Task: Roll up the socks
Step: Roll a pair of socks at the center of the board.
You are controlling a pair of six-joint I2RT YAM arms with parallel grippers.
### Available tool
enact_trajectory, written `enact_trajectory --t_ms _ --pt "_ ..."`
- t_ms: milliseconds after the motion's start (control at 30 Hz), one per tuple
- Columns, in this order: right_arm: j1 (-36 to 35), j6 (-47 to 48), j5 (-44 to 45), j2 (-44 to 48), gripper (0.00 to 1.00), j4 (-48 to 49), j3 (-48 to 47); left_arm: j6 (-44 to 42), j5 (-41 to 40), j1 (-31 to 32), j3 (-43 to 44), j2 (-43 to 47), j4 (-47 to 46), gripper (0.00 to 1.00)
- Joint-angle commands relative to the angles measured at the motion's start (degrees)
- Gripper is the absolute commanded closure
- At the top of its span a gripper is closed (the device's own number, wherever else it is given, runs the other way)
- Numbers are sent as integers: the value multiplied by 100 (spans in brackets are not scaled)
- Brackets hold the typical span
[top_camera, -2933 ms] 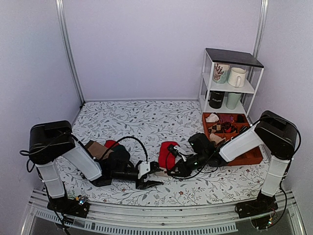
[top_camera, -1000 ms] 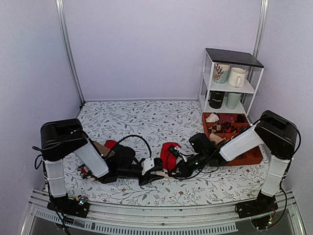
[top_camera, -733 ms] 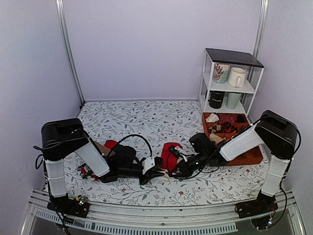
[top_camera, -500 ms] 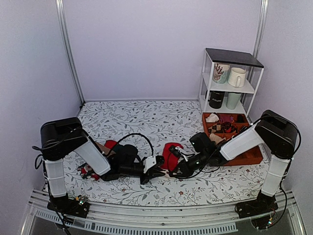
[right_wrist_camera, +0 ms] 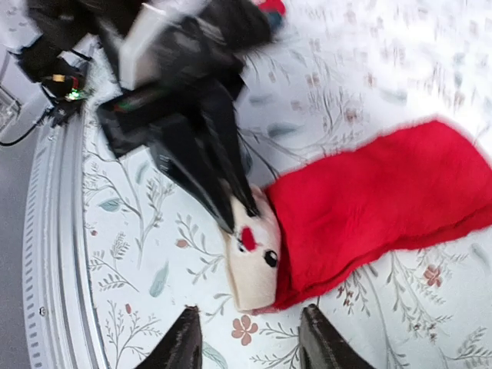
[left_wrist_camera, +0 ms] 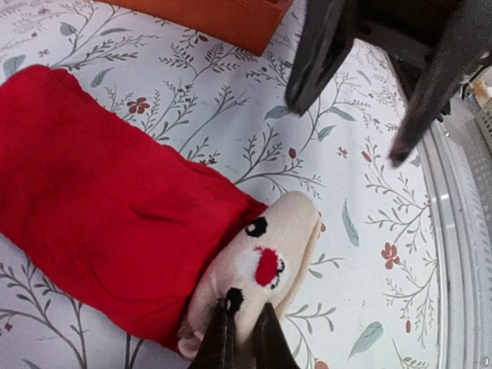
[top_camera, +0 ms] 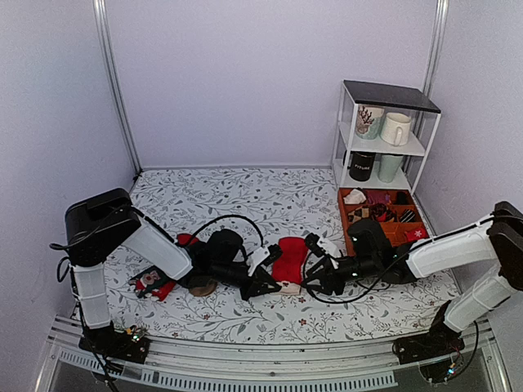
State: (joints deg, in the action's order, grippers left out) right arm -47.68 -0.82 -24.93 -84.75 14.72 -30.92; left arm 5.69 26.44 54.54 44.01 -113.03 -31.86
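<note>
The red socks (top_camera: 288, 257) lie flat, stacked on the floral table between the two arms, their pale beige end (top_camera: 288, 286) toward the front. In the left wrist view the beige end (left_wrist_camera: 273, 246) carries a small face pattern. My left gripper (left_wrist_camera: 244, 321) is shut on its edge. The top view shows the left gripper (top_camera: 268, 282) just left of the socks. My right gripper (right_wrist_camera: 247, 323) hovers open just right of the beige end (right_wrist_camera: 254, 265), touching nothing. Its dark fingers (left_wrist_camera: 319, 54) show beyond the socks (left_wrist_camera: 100, 200).
An orange tray (top_camera: 402, 260) of small items sits right of the socks, behind it a white shelf (top_camera: 384, 135) with mugs. A tan-brown sock (top_camera: 201, 287) and a flat printed item (top_camera: 150, 281) lie under the left arm. The metal front rail (right_wrist_camera: 46, 254) runs close by.
The left gripper has slid right and shut on the beige end. The right gripper has opened, let go and drawn back right. The socks now lie stretched out flat.
</note>
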Motion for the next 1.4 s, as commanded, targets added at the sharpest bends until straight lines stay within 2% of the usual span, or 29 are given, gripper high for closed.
enact_trajectory --t_ms 0,167,333,733,833,1033,1167,1367 --pt "-93 1055 -74 661 53 1367 647 460 246 -41 -241 -776 2229 100" --pt "-259 1731 -133 306 52 1364 576 520 425 -116 -200 -954 2355 100" --pt "-568 2115 261 -259 52 1272 332 503 547 -176 -208 -1028 2354 100" --pt "-729 2351 656 -1098 51 1345 -150 407 674 -210 -112 -1150 2358 100" --pt "-737 2316 682 -1273 53 1349 -220 394 687 -217 -109 -1159 2359 100" --pt "-743 2088 910 -1523 65 1360 -238 365 727 -234 -129 -1200 2333 100" --pt "-748 1915 883 -1681 79 1257 -290 341 755 -231 -113 -1221 2324 100" --pt "-739 1404 802 -2082 92 894 -423 324 640 -242 -90 -1058 2184 100"
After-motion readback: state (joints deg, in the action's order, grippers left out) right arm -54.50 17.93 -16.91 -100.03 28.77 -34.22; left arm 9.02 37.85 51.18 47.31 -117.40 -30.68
